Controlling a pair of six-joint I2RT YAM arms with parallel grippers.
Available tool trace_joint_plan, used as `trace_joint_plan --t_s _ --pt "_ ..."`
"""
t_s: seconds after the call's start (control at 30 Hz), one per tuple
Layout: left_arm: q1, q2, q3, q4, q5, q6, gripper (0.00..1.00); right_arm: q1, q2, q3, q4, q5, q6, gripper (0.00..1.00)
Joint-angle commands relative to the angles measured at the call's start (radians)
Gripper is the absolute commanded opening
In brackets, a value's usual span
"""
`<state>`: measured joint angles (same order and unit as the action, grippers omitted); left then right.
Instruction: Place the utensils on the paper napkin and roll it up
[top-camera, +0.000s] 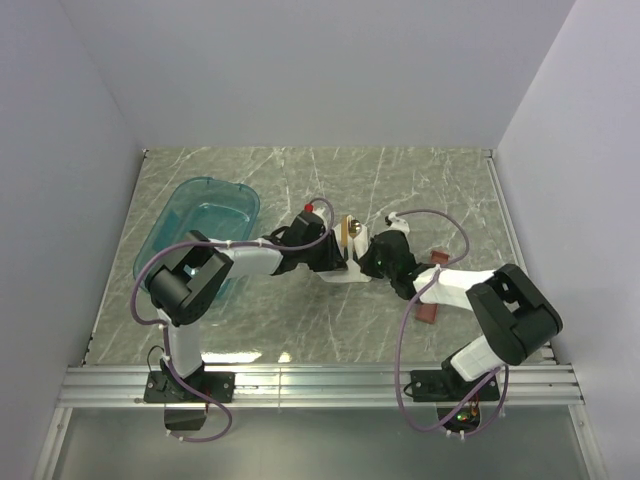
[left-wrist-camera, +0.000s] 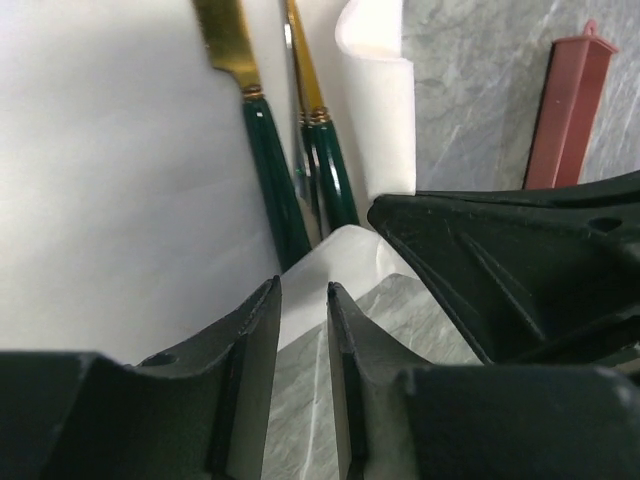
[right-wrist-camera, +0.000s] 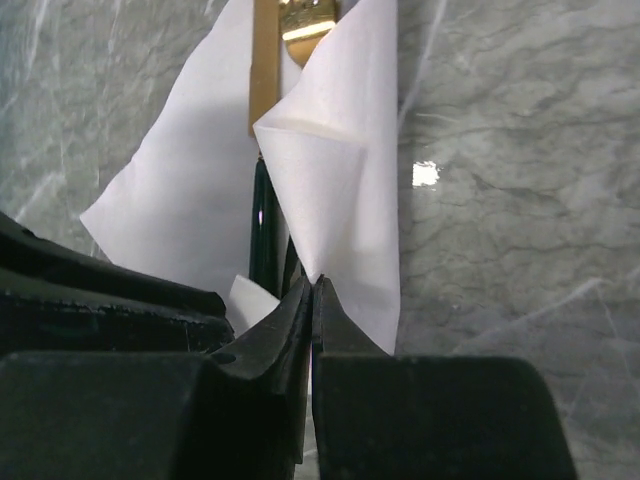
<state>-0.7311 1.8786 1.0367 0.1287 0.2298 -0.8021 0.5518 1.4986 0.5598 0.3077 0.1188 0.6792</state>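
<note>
The paper napkin (left-wrist-camera: 100, 180) lies on the marble with the utensils (left-wrist-camera: 275, 170) on it; they have dark green handles and gold blades. In the right wrist view a napkin flap (right-wrist-camera: 340, 180) is folded over the utensils (right-wrist-camera: 265, 90). My right gripper (right-wrist-camera: 313, 281) is shut on the lower corner of that flap. My left gripper (left-wrist-camera: 303, 287) is narrowly open, its tips at a napkin corner with marble showing between the fingers. In the top view both grippers, left (top-camera: 338, 258) and right (top-camera: 368, 258), meet over the napkin (top-camera: 345, 276), and a utensil end (top-camera: 349, 228) sticks out behind.
A translucent teal tub (top-camera: 200, 225) stands at the left. A long reddish-brown tray (top-camera: 432, 292) lies under the right arm and also shows in the left wrist view (left-wrist-camera: 570, 110). The right gripper's black body (left-wrist-camera: 520, 260) is close beside my left fingers.
</note>
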Motion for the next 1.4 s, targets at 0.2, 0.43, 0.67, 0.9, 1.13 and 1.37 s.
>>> trace_joint_plan --t_s 0.2,0.43,0.67,0.9,1.13,1.37 --pt "0.021 0.025 0.06 -0.041 -0.006 0.007 0.32 0.042 0.017 0.032 0.113 -0.001 -0.11 0.02" --pt "0.025 0.036 0.068 -0.061 -0.018 0.007 0.32 0.048 -0.004 0.016 0.137 -0.01 -0.128 0.02" --pt "0.038 0.059 0.098 -0.116 -0.037 -0.022 0.32 0.071 0.028 0.018 0.191 -0.074 -0.167 0.01" --pt "0.068 0.042 0.088 -0.127 -0.027 -0.057 0.35 0.083 0.075 0.02 0.223 -0.093 -0.196 0.02" --pt "0.131 0.011 0.074 -0.138 0.017 -0.094 0.57 0.089 0.088 0.008 0.245 -0.093 -0.219 0.12" --pt "0.167 0.001 0.102 -0.138 0.051 -0.092 0.67 0.091 0.089 0.0 0.269 -0.116 -0.225 0.3"
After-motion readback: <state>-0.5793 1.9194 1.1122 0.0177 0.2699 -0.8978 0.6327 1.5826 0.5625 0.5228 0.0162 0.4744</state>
